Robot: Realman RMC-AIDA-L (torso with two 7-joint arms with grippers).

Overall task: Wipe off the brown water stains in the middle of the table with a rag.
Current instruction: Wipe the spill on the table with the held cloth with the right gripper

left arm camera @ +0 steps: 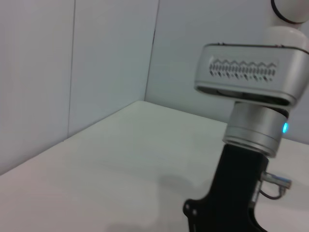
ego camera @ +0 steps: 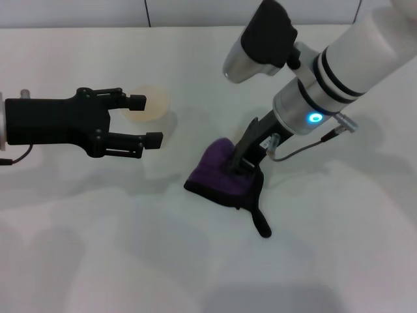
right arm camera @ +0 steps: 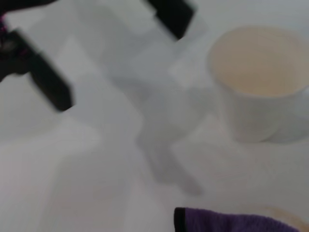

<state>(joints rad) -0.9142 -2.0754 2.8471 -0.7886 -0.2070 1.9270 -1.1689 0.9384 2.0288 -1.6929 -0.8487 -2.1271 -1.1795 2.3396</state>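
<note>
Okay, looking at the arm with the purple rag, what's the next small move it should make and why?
Probably a short sideways sweep. The right gripper is pressing the rag onto the table, and the right wrist view shows a sliver of the brown water stains at the cloth's edge. The left gripper hovers open by the cup.

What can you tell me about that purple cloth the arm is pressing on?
The rag is a soft, dark purple cloth with black edging, bunched into a rumpled heap rather than spread flat. A short black loop tab trails from it toward the robot. It lies on the white table near the middle. The right gripper comes down onto it from above and presses into its top. The right wrist view shows one purple edge with its black border.
</note>
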